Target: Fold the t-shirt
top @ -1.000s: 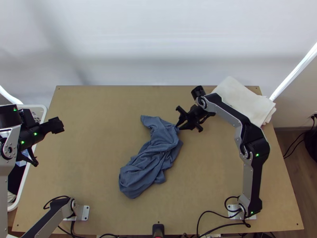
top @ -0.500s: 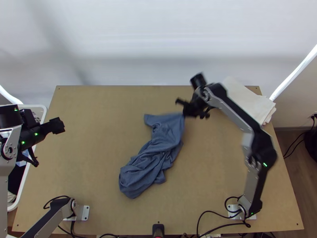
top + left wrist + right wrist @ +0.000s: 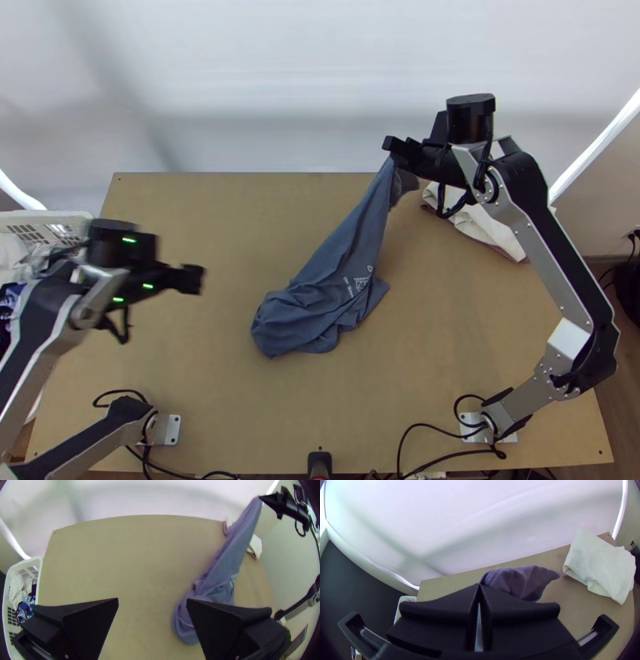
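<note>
your blue t-shirt looks light, soft and limp, bunched near the middle of the table and rising toward one o'clock in the top view, where your right gripper has its fingers clenched on a gathered end, so you would likely do best taking a free edge or corner with your left gripper, which is spread and holding nothing over at nine o'clock. the wooden top looks flat and smooth, with white cloth toward two o'clock, a laundry basket toward ten and a pale wall at twelve.
</note>
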You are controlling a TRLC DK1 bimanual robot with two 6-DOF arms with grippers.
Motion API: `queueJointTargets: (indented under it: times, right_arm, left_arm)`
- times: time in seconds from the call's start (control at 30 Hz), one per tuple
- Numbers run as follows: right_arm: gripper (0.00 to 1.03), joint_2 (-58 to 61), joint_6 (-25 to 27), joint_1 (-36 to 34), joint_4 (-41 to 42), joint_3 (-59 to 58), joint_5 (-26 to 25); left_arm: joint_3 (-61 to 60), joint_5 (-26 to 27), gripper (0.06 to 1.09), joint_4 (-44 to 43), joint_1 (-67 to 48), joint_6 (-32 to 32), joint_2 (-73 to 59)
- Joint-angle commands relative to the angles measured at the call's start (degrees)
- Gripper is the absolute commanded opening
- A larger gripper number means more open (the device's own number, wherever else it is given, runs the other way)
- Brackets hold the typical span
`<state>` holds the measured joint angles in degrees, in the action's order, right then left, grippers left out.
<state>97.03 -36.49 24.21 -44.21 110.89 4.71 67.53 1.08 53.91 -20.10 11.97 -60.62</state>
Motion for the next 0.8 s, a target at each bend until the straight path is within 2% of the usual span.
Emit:
queueJointTargets:
  times: [0.0, 0.23, 0.77]
  right_arm:
    - [0.03, -2.64, 0.81, -0.12, 0.52, -0.06, -1.19]
    - [0.03, -3.78, 0.81, 0.4, -0.09, 0.03, -3.04]
    - [0.03, -3.25, 0.54, 2.42, -0.18, 4.42, -7.0]
  left_arm:
    - [-3.28, 0.06, 1.05, -5.22, -4.25, 0.51, -3.28]
    - [-3.45, 0.06, 1.05, -9.09, -10.84, 1.39, -13.47]
    - [-2.58, 0.5, 1.05, -11.99, -22.88, 1.22, -25.86]
